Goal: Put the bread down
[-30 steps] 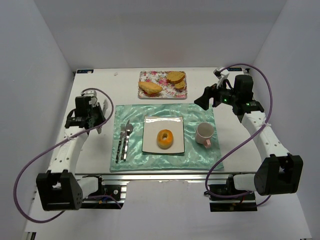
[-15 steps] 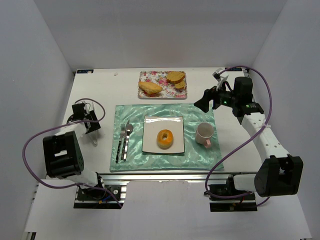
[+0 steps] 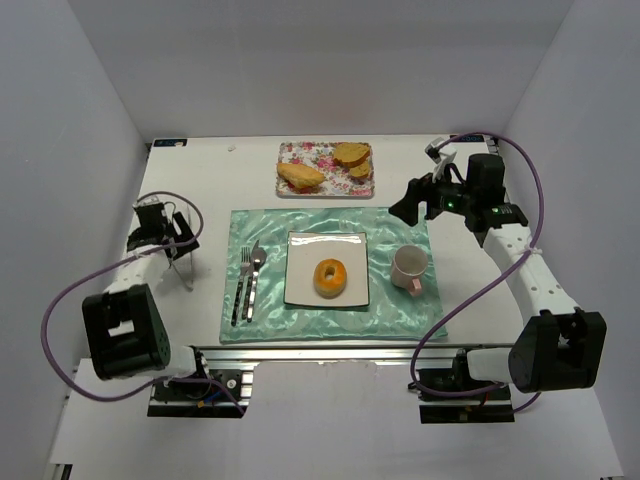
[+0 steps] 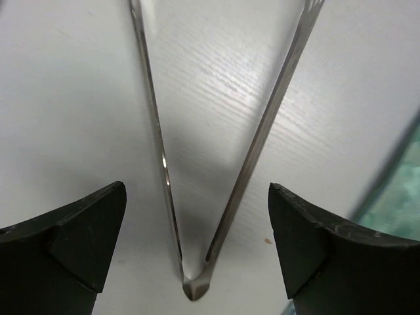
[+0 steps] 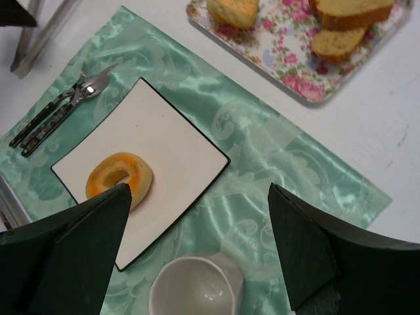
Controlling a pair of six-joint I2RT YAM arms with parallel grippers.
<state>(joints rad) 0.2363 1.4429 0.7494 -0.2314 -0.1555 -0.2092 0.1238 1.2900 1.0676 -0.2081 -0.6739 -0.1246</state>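
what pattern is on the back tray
The tray has a pink floral print; clearest in right wrist view.

White table [image 3: 200, 190], plain white walls [image 3: 330, 60]

The left end effector [image 4: 197, 188] has swung leftward above the tongs [image 4: 262, 131].

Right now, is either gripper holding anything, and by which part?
Nothing is held. The left gripper stands open around the hinge end of the tongs without touching them; the right gripper hangs open above the placemat.
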